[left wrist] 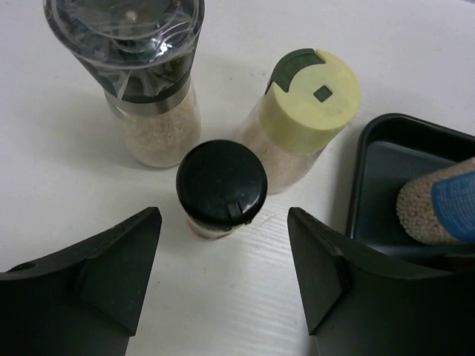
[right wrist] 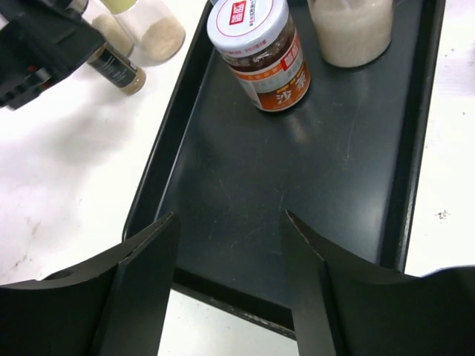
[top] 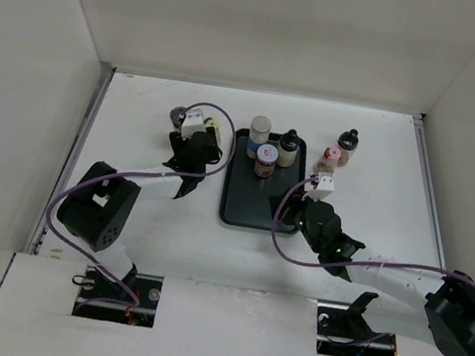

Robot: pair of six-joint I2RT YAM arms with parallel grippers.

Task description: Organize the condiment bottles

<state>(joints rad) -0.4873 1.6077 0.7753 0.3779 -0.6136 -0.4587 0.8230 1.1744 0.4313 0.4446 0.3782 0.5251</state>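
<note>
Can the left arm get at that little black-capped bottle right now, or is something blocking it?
Probably yes. The left gripper is open with the black-capped bottle just ahead, centred between its fingers, nothing in between. The grinder and yellow-capped bottle stand close behind it, leaving little room to overshoot.

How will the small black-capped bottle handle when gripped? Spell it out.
The black-capped bottle is small, so probably light. Narrow and upright, so a push near the cap would likely tip it. Round, so it may roll if it falls.
</note>
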